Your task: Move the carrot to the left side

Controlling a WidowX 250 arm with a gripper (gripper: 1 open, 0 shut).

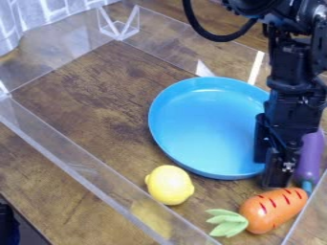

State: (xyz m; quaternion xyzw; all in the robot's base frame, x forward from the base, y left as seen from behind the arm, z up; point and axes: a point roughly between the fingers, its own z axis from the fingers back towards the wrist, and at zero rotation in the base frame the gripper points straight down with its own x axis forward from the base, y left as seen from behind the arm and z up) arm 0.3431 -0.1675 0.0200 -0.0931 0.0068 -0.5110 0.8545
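The orange carrot [273, 209] lies on the wooden table near the front right corner, its pale green leafy top [228, 222] pointing left. My black gripper [272, 168] points down just above and behind it, at the right rim of the blue plate. Its fingers stand open and hold nothing. No part of the gripper touches the carrot.
A blue plate [192, 120] fills the middle right. A yellow lemon [169, 184] sits in front of it, left of the carrot. A purple eggplant [308, 156] lies just right of the gripper. Clear plastic walls [76, 163] ring the table, with a clear stand [119, 23] at the back.
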